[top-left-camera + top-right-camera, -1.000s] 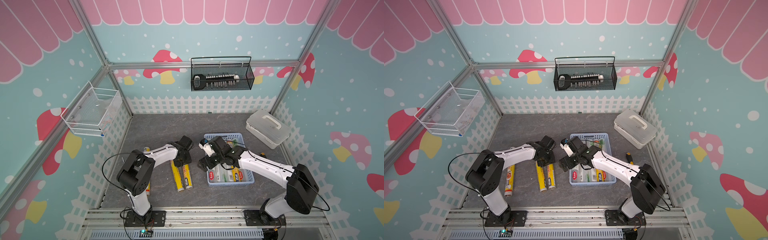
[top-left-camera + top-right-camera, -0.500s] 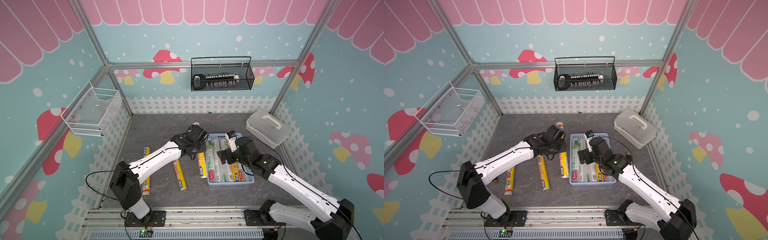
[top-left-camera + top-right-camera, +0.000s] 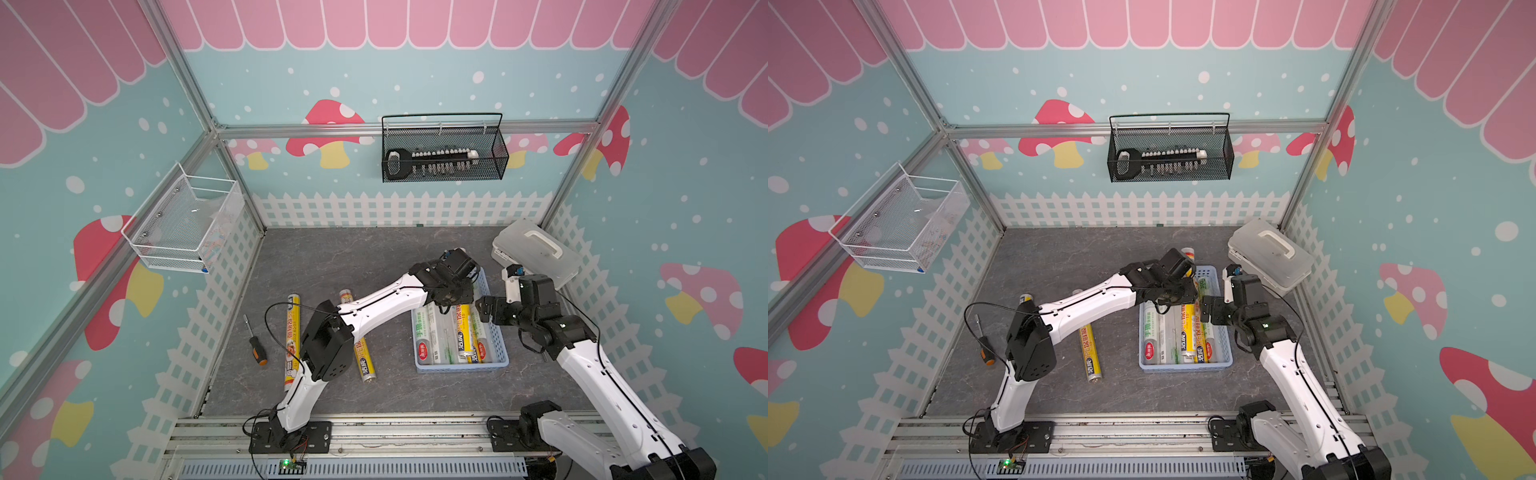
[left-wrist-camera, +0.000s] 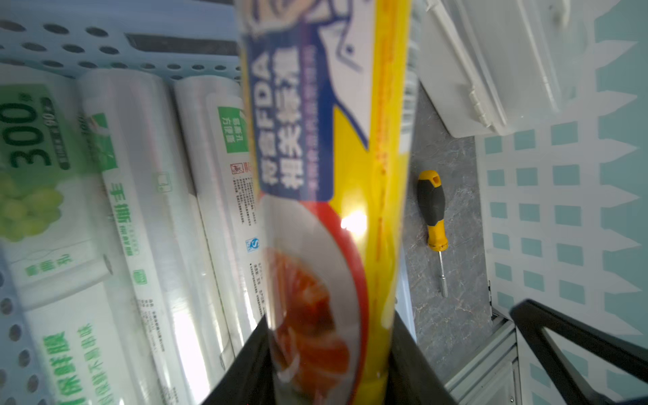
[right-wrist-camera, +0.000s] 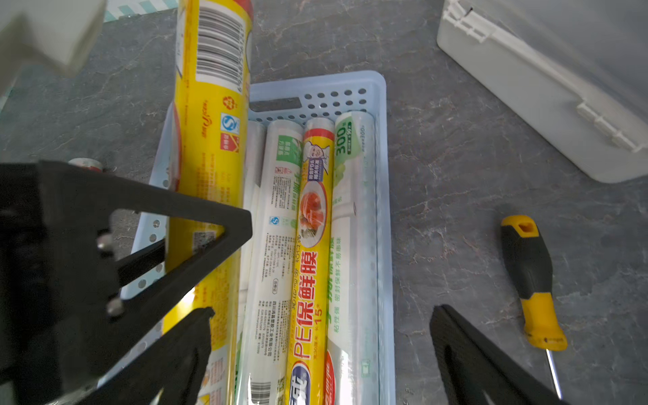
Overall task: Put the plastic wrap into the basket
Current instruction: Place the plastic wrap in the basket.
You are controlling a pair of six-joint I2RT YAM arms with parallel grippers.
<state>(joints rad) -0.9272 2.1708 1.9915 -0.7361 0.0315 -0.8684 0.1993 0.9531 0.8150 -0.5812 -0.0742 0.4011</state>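
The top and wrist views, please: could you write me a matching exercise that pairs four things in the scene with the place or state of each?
Things
1. left claw
2. right claw
3. white lidded box
4. black wire basket

Places or states
A. hangs on the back wall
B. open, gripping nothing
C. shut on the yellow roll, over the blue basket
D. stands on the floor in the far right corner

Pairs: 1-C, 2-B, 3-D, 4-A
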